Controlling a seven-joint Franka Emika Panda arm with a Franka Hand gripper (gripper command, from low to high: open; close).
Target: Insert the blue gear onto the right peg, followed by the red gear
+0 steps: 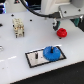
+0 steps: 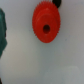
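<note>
A: Blue gear (image 1: 52, 52) already lying flat on the grey plate (image 1: 35, 59), seemingly seated on the right peg — peg tip poking up through its centre hole. Shorter pin (image 1: 38, 53) poking up just beside, toward the exterior view's left.

B: Red gear (image 1: 61, 32) next, then. Sitting on the white table (image 1: 15, 50), well apart from the plate, right beneath the end effector (image 1: 65, 23).

A: Open or clamped?

B: Cannot tell. Fingers blurred in the exterior view, just one at the left edge of the wrist view. No sign of the gear lifted.

A: Wrist view filled by the red gear (image 2: 46, 23), face up, centre hole (image 2: 46, 29) staring straight at the camera. Axis upright, no long side to speak of — round all over.

B: Good for a top-down grab. Probably best: centre over the hole, straddle the toothed rim evenly, squeeze across the full width, lift without tilting.

A: Then keep that bore vertical over the peg, lower gently onto the blue one. Off-centre grip likely to cock the gear and jam it.
</note>
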